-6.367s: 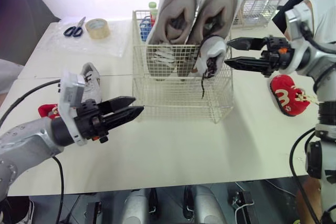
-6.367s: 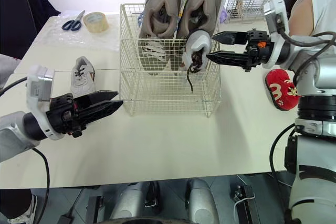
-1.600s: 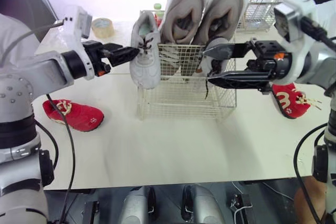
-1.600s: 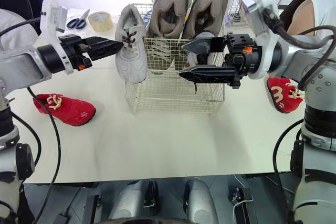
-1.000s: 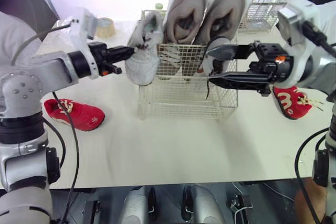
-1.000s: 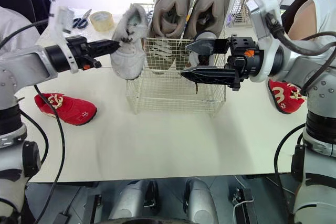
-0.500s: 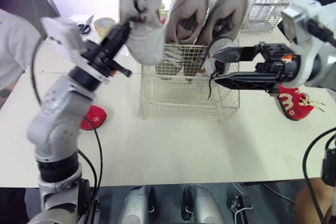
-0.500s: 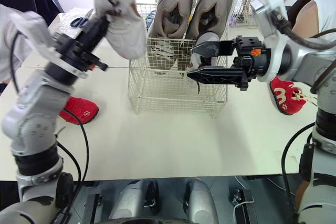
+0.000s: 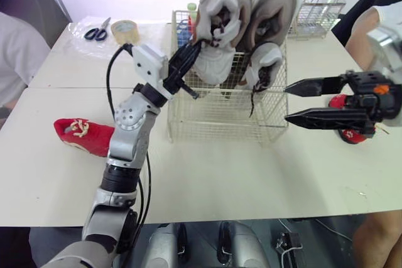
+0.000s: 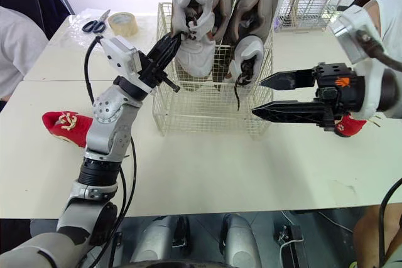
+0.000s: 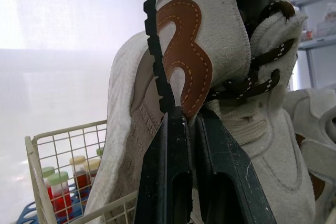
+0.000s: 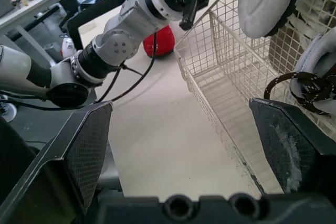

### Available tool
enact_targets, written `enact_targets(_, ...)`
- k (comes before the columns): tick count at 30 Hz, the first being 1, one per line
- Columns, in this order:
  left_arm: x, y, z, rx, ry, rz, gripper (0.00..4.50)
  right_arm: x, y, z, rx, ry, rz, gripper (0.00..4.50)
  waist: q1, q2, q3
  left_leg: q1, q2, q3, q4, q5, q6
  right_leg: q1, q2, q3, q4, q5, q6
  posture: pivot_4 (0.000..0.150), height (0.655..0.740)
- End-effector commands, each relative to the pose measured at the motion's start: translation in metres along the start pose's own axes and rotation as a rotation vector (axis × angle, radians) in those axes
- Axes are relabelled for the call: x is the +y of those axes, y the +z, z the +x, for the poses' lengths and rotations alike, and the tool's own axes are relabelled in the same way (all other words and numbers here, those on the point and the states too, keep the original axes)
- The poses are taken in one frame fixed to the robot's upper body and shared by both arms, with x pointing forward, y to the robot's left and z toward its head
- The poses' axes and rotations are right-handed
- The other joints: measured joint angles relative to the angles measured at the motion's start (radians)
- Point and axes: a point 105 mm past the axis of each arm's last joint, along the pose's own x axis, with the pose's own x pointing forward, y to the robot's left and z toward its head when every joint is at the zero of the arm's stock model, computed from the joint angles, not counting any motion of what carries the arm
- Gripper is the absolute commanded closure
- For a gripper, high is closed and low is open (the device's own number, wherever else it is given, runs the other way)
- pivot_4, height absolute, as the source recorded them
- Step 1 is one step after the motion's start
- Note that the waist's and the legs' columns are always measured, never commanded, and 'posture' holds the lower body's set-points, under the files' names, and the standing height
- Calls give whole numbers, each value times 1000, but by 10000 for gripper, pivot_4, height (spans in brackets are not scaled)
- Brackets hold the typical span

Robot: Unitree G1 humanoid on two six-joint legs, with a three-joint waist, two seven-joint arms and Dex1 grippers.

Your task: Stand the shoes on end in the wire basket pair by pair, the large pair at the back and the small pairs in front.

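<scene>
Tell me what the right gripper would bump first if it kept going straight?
Probably the wire basket: its mesh wall lies just ahead of the open right gripper, though depth is hard to judge.

A pale table (image 9: 207, 174) fills the frame. On it, the wire basket (image 9: 220, 117) stands at upper centre. One red shoe (image 9: 81, 136) lies at the left, another (image 9: 353, 136) at the right edge. Scissors (image 9: 97, 31) and a tape roll (image 9: 124, 31) lie on a plastic sheet (image 9: 75, 45) at upper left, and a small wire rack (image 9: 315, 7) stands at upper right.
</scene>
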Motion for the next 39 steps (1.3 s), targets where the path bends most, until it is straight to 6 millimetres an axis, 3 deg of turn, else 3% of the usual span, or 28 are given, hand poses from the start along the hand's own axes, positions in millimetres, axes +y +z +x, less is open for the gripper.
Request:
enact_targets(1, -13, -2, 5, -15, -53, 52, 44803, 7, 5, -2, -31, -11, -33, 0, 2, 0, 0, 0, 0, 0, 0, 0, 0, 0, 0, 0, 0, 0, 0, 1500, 7400)
enact_targets(7, -23, -19, -11, 54, -67, 38, 44803, 8, 6, 0, -64, -11, -24, 0, -1, 1, 0, -1, 0, 0, 1, -1, 1, 0, 0, 0, -1, 0, 0, 1500, 7400)
enact_targets(15, -31, -22, -31, 151, -49, 16, 44803, 2, 4, 8, -120, 16, -13, 0, -2, 3, -2, -1, 0, 0, 1, -2, 4, 0, 0, 0, -1, 1, 0, 1500, 7400)
enact_targets(16, -33, -24, -33, 173, -56, 10, 39787, 1, 4, 9, -126, 20, -13, 0, -2, 4, -2, -1, 0, -1, 1, -2, 4, 0, 0, 0, -1, 1, 1, 1500, 7400)
enact_targets(18, -33, -24, -36, 191, -44, -38, 34755, -1, 4, 11, -133, 24, -15, 0, -2, 5, -3, -1, 0, -1, 1, -2, 3, 0, 1, 0, -1, 1, 1, 1500, 7400)
enact_targets(23, -27, -18, -45, 225, 6, -105, 10239, -5, 4, 15, -148, 47, -17, 0, -2, 5, -3, -1, 0, -1, 1, -2, 4, 0, 1, 0, -1, 1, 1, 1500, 7400)
enact_targets(24, -27, -16, -48, 236, 7, -120, 10239, -5, 3, 16, -150, 54, -16, 0, -3, 5, -3, -1, 0, -1, 1, -2, 4, 0, 1, 0, -1, 1, 1, 1500, 7400)
enact_targets(28, -29, -2, -60, 262, -9, -150, 10239, -10, 1, 24, -162, 86, -12, 0, -4, 6, -3, -1, 1, -1, 1, 0, 0, 0, 2, 0, 0, 1, 1, 1500, 7400)
enact_targets(31, -17, 13, -66, 264, 40, -161, 10239, -13, 0, 27, -170, 102, -6, 0, -3, 6, -3, -1, 1, -1, 1, 1, -1, 0, 3, 0, 0, 1, 1, 1500, 7400)
enact_targets(35, 25, 51, -65, 194, 182, -268, 10239, -27, 1, 27, -194, 56, -10, 0, -1, 5, -3, -1, 1, -2, 1, 1, -1, 0, 2, 0, 0, 1, 1, 1500, 7400)
enact_targets(39, 45, 99, -63, 194, 71, -301, 452, -46, 26, 10, -322, -27, -49, 0, -8, 6, -2, -2, 1, -2, 2, 2, -3, 0, 3, 0, 0, 2, 2, 1500, 7400)
